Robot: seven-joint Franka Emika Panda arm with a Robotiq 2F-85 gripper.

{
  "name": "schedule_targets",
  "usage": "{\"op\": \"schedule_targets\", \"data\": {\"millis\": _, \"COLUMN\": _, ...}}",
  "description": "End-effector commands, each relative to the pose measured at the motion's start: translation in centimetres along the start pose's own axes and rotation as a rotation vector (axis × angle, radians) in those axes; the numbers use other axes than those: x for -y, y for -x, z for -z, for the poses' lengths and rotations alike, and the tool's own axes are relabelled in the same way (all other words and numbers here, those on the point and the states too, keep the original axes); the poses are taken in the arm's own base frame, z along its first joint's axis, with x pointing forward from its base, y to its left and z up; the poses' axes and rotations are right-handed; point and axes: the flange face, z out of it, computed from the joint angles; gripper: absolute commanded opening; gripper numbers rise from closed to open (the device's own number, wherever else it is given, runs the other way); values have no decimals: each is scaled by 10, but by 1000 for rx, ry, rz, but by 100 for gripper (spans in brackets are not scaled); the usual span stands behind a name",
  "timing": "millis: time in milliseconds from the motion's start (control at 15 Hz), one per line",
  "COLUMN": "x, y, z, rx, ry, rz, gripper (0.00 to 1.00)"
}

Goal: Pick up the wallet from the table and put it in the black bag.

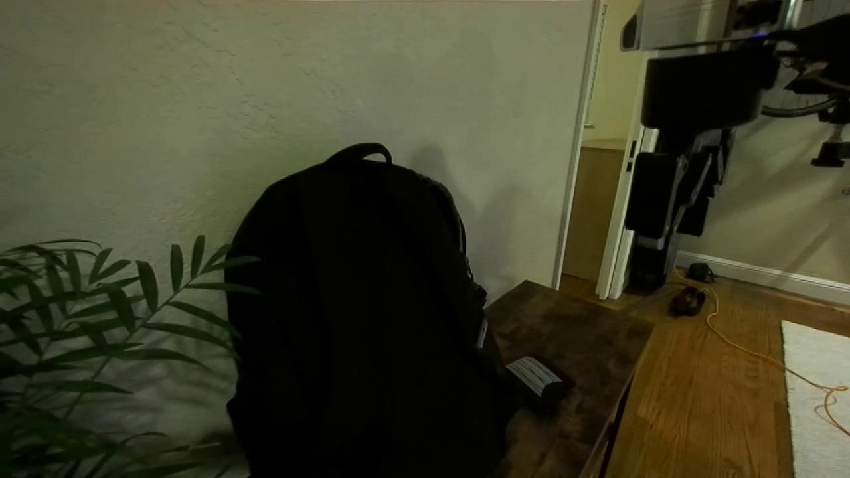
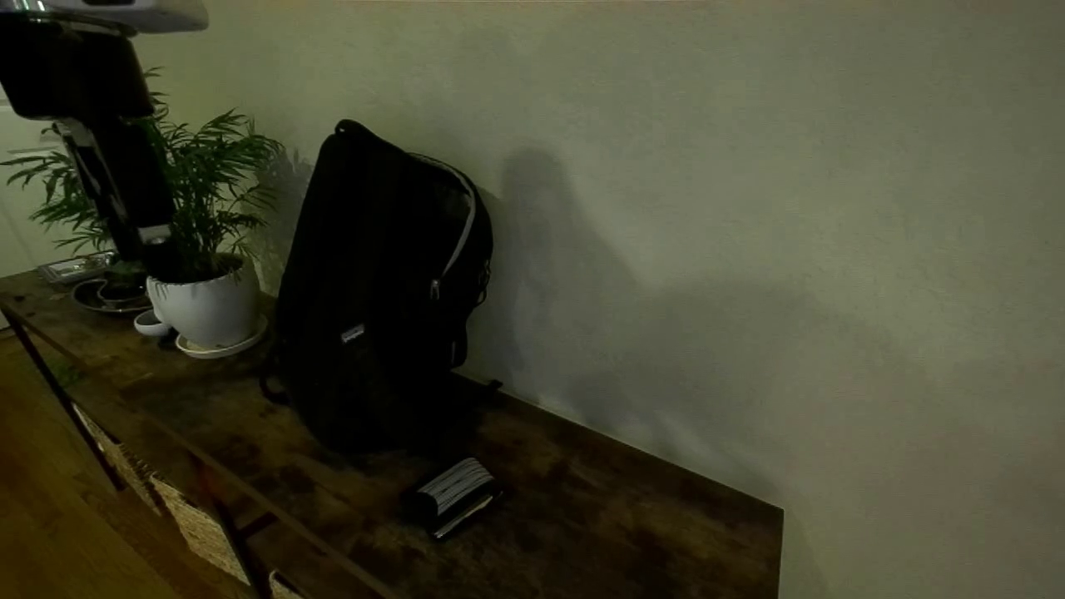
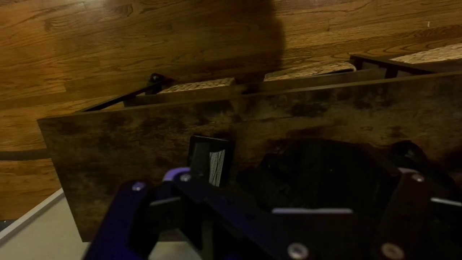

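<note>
The wallet [image 2: 456,497] lies on the brown counter [image 2: 649,532]. It is black, with a gray stripy patch on top. It sits just beside the bottom of the big black bag [image 2: 374,274], on the side toward the short end edge of the counter. I cannot tell if the wallet and the bag touch.

The bag stands up near the long edge by the wall [image 2: 707,183], and it leans a little. Past the bag, the other way along the counter, there is a leafy plant [image 2: 220,166] in a white pot [image 2: 204,308]. The pot sits on a white saucer [image 2: 218,353], and a small white bowl [image 2: 151,323] is near it.

The robot's hand [image 2: 145,252] is up in the air, well apart from the wallet. In the wrist view its fingers [image 3: 199,162] are spread wide apart, and one hides part of the wallet there. Woven baskets [image 3: 312,70] show under the long edge away from the wall. An orange cord [image 1: 750,350] lies on the wood floor [image 1: 697,398] and over a white rug [image 1: 817,425].
</note>
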Motion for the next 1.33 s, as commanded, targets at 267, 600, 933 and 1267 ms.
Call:
{"op": "schedule_targets", "data": {"millis": 267, "x": 0, "y": -1, "z": 2, "rx": -3, "ry": -2, "rz": 0, "gripper": 100}}
{"op": "schedule_targets", "data": {"millis": 600, "x": -10, "y": -15, "z": -24, "rx": 9, "ry": -14, "rz": -20, "gripper": 100}}
{"op": "schedule_targets", "data": {"millis": 933, "x": -36, "y": -38, "z": -58, "rx": -20, "ry": -43, "rz": -73, "gripper": 100}}
{"op": "schedule_targets", "data": {"millis": 1267, "x": -71, "y": -60, "z": -107, "rx": -22, "ry": -52, "rz": -102, "gripper": 100}}
